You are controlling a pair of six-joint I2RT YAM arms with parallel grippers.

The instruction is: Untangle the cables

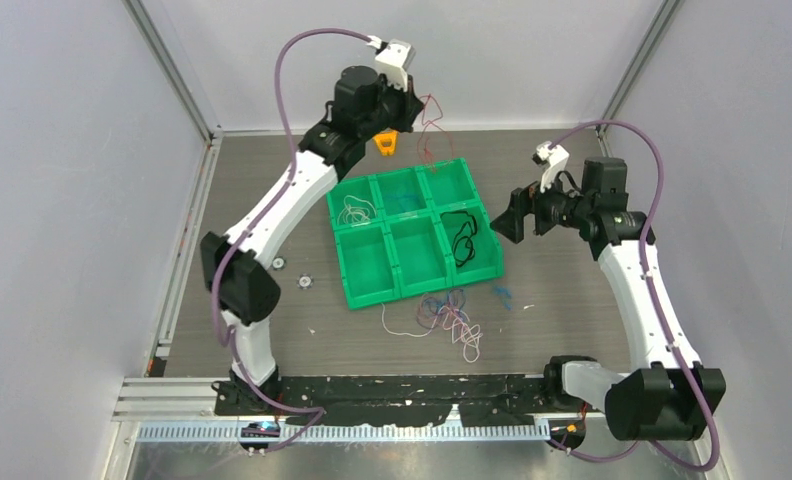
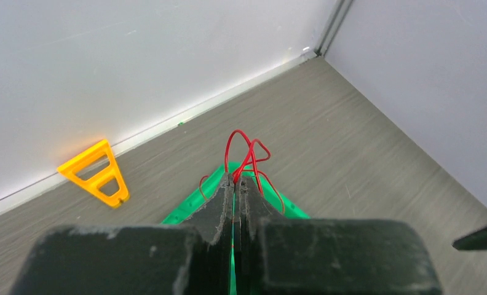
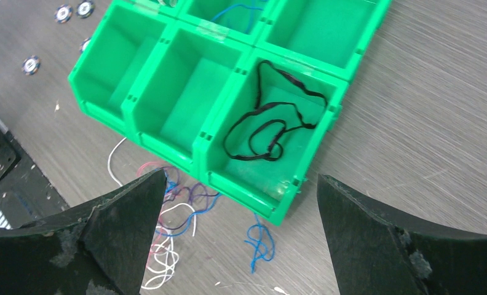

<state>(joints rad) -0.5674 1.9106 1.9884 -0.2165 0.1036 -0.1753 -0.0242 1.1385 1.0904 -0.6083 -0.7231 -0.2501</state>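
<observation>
Green plastic tray (image 1: 368,297) with six compartments, in two rows of three, sits in the middle of a grey wood-grain table (image 1: 572,310). A black cable (image 3: 267,107) lies looped in its near-right compartment, a white cable (image 1: 357,212) is in the far-left one, and a thin blue strand (image 3: 241,12) shows in the far-middle one. Beyond the tray's far edge, the left gripper (image 2: 235,179) is raised above the table with its jaws pressed together, pinching a red cable (image 2: 244,150) that loops up from between the fingertips. An orange triangular piece (image 2: 96,174) lies on the table close to the far wall, left of that gripper. The right gripper (image 3: 241,178) hangs just right of the tray, jaws spread wide and holding nothing, with the black cable's compartment in front of it. Just near of the tray, a loose tangle of cables (image 1: 452,315) in white, purple and red rests on the table, and a blue cable (image 3: 259,243) lies by the tray's near-right corner. Small round discs (image 1: 303,283) sit on the table left of the tray.
</observation>
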